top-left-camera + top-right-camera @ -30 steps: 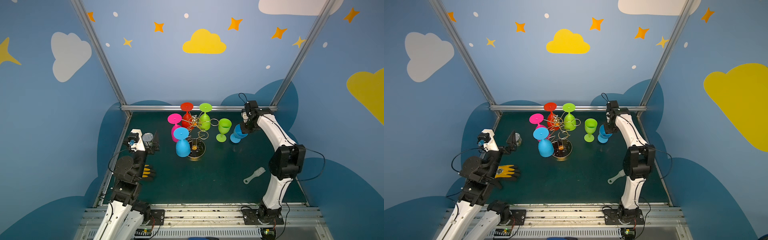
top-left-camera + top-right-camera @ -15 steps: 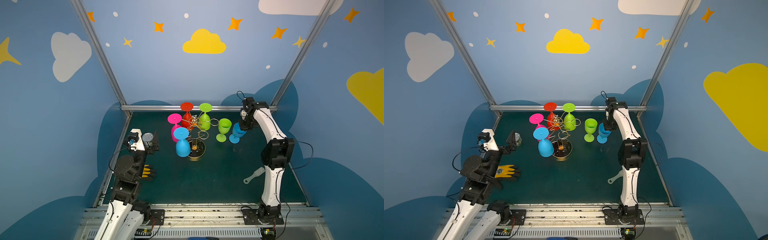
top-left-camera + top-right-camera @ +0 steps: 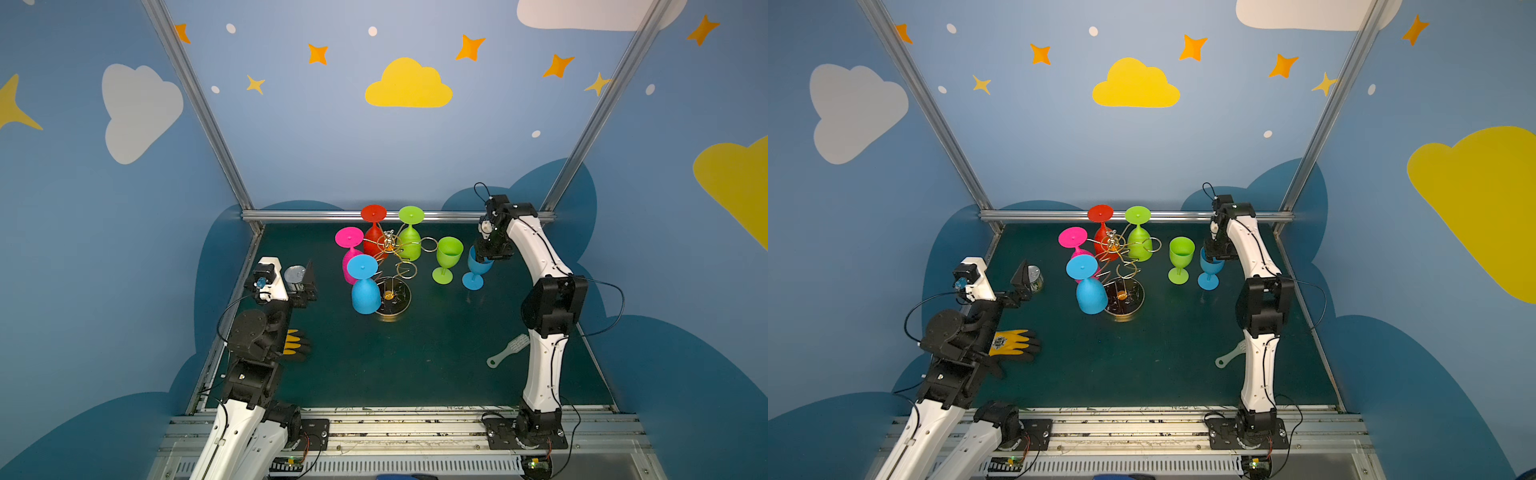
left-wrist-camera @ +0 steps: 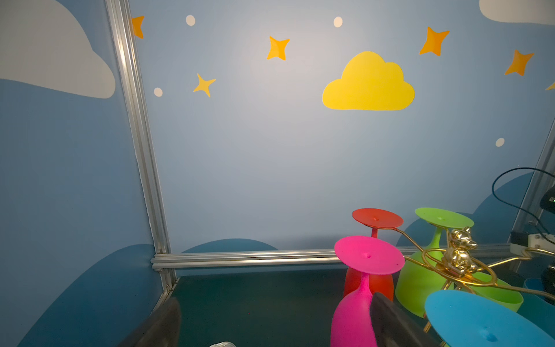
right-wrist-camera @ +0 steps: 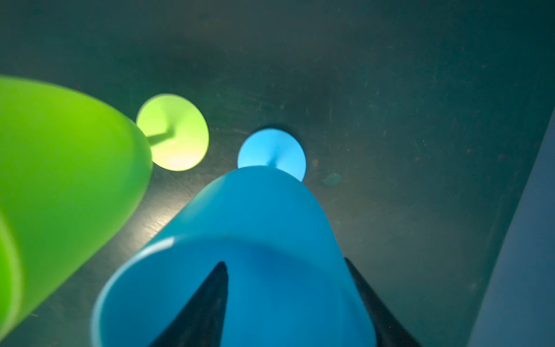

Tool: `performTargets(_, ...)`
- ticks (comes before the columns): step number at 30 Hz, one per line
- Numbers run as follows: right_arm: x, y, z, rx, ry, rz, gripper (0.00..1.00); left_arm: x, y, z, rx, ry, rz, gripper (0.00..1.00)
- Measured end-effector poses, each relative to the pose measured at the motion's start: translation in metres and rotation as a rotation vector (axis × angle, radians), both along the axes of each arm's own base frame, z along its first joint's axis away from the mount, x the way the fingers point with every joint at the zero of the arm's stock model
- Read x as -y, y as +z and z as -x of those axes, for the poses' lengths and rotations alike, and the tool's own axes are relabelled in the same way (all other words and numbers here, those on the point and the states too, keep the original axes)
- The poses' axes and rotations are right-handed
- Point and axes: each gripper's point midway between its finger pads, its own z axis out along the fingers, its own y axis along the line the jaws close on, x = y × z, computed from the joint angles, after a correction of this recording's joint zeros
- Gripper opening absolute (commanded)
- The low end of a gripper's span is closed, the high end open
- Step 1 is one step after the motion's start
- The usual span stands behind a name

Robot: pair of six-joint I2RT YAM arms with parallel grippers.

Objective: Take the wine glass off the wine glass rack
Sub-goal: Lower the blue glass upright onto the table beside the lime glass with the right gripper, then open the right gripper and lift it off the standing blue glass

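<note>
My right gripper (image 5: 283, 263) straddles the rim of the blue wine glass (image 5: 255, 210), jaws parted, one finger (image 5: 210, 300) inside the bowl, one outside. The glass stands upright on the table (image 3: 415, 353); the wine glass rack (image 3: 390, 249) is to the left of the green glass (image 3: 449, 253) beside it.

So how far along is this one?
Done: the upright green glass and upright blue glass stand on the table. In hand: the right gripper straddles the blue one's rim, jaws apart. Left: pink glass, red glass, hanging green glass and hanging blue glass, inverted on the wine glass rack.
</note>
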Motion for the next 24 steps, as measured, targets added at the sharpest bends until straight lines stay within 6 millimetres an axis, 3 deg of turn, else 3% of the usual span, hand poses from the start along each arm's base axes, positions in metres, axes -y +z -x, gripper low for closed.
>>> performTargets(9,0.019,0.061,0.001,0.186,-0.067,-0.089,0.68,-0.001,0.002,0.002,0.007,0.001,0.008,0.97)
performTargets(14,0.024,0.075,0.008,0.239,-0.093,-0.126,0.67,-0.001,0.002,0.002,0.006,0.003,0.012,0.97)
performTargets(19,0.015,0.093,0.037,0.334,-0.078,-0.203,0.68,-0.006,-0.005,-0.002,-0.02,0.024,0.044,0.96)
performTargets(24,0.003,0.123,0.084,0.588,-0.026,-0.324,0.74,-0.01,-0.026,-0.011,-0.129,0.048,0.102,0.93)
